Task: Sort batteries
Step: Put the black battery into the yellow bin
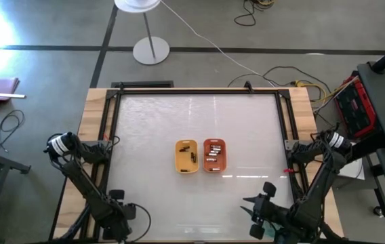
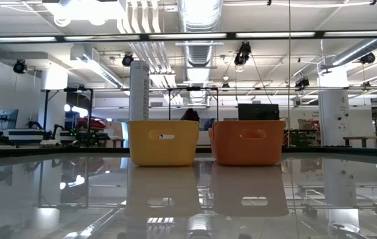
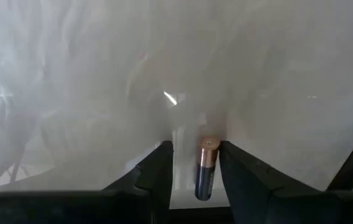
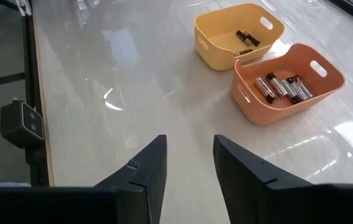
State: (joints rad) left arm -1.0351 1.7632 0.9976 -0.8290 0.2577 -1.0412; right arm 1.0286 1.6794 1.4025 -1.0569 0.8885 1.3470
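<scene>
A yellow tray [image 1: 186, 156] holding dark batteries [image 4: 245, 42] and an orange tray [image 1: 214, 154] holding several silvery and dark batteries [image 4: 282, 87] stand side by side mid-table. My left gripper [image 3: 196, 171] waits open at the near left [image 1: 126, 211]. One copper-topped dark battery [image 3: 206, 171] lies in the gap between its fingers. My right gripper [image 4: 190, 163] is open at the near right [image 1: 252, 207], nothing between its fingers. Neither gripper shows in the low view. My left gripper has the battery lying lengthwise along its fingers, close against the inner side of one finger [image 3: 229, 171]. A clear gap separates it from the other finger [image 3: 161, 171], so it is not pinched. I cannot tell whether it rests on the table or on the gripper.
The table top [image 1: 152, 129] is glossy white, framed by black rails [image 1: 111, 129] and wooden edges. A lamp base [image 1: 151, 50] and cables lie on the floor beyond the far edge. A red case [image 1: 355, 105] sits off the right side.
</scene>
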